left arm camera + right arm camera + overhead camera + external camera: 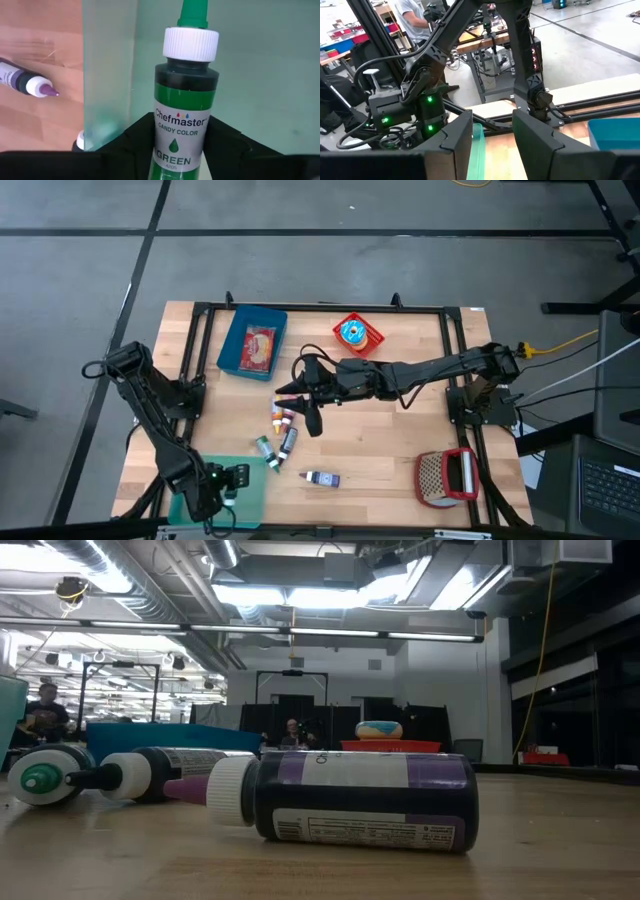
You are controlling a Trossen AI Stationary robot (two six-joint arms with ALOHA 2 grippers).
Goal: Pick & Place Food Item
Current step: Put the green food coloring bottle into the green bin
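Wooden desk point(380, 450), bottles scattered mid-surface. Green bottle point(184, 100) between left claw point(232, 480) fingers over green bin point(250, 480), release unclear. Right claw point(492, 135) open, empty, raised. Several bottles point(285, 435) left to move.

Pale wooden table top point(380, 435), matt, with visible grain. Translucent green plastic tray point(260, 75), smooth, faintly frosted. Glossy green plastic bottle point(183, 100) with white ribbed cap and paper label. Matt black metal frame rails point(320, 307).
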